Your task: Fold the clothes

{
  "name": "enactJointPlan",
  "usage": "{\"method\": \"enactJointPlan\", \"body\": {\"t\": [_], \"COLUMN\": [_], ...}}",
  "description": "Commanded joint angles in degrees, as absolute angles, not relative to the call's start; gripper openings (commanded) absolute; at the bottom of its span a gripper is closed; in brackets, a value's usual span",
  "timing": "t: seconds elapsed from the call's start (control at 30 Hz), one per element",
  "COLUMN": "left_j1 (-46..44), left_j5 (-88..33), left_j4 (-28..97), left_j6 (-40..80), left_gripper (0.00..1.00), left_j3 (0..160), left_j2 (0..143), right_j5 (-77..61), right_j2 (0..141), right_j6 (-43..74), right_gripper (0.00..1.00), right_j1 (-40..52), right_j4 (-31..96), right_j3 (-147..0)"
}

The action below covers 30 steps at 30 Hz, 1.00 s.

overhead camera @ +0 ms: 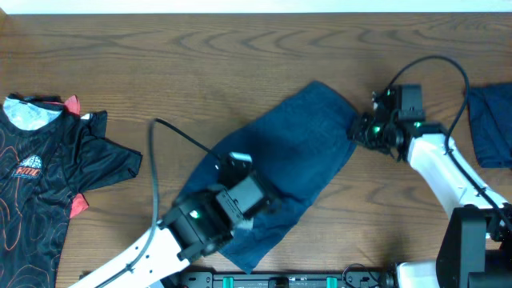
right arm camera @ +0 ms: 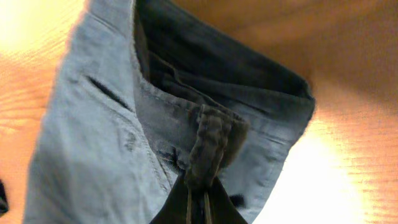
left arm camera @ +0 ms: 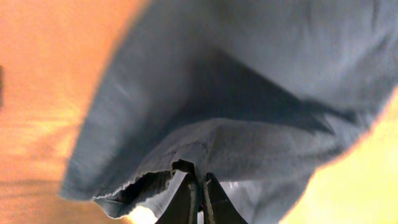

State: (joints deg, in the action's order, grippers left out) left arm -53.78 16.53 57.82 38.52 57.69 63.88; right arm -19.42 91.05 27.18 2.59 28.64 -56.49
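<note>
- The blue garment (overhead camera: 296, 152) is held up stretched in a diagonal over the middle of the wooden table (overhead camera: 200, 56), from the front centre up toward the right.
- In the overhead view its upper right corner is near the right arm, and its lower end is under the left arm.
- The left gripper (left arm camera: 200, 183) is at the lower left part of the garment. Its fingers are pressed together on a fold of the cloth edge, and the fabric bunches up just above the fingertips.
- The right gripper (right arm camera: 199, 186) is at the upper right corner. Its fingers are closed on a belt loop (right arm camera: 211, 140) at the waistband, so this end is pinched too.
- Beside the loop, a narrow pocket slit (right arm camera: 106, 93) shows in the lighter-looking cloth.
- A second blue garment (overhead camera: 490, 124) lies at the right edge of the table, apart from the first one and partly out of the picture.
- A black shirt (overhead camera: 48, 184) with red line pattern lies flat at the left edge, well apart from both grippers.
- A black cable (overhead camera: 172, 132) curves over the table from the left arm.
</note>
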Motion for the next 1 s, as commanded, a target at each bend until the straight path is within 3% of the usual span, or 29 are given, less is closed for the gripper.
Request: {"method": "enactJointPlan", "body": {"t": [0.0, 0.5, 0.97], "left_j1": [-49.25, -25.17, -20.43], "left_j5": [22.68, 19.53, 18.48], "left_j4": [57.78, 58.28, 62.83], "left_j6": [36.25, 23.22, 17.54], "left_gripper": [0.06, 0.06, 0.06], "left_j3": [63.02, 81.58, 115.20], "left_j2": [63.55, 64.16, 69.60], "right_j5": [-15.94, -5.80, -4.29], "right_j2": [90.98, 90.98, 90.96], "right_j6": [22.87, 14.04, 11.51], "right_gripper": [0.01, 0.01, 0.01], "right_j1": [3.03, 0.97, -3.68], "right_j4": [31.88, 58.28, 80.84], "right_j3": [-64.73, -107.53, -143.57]}}
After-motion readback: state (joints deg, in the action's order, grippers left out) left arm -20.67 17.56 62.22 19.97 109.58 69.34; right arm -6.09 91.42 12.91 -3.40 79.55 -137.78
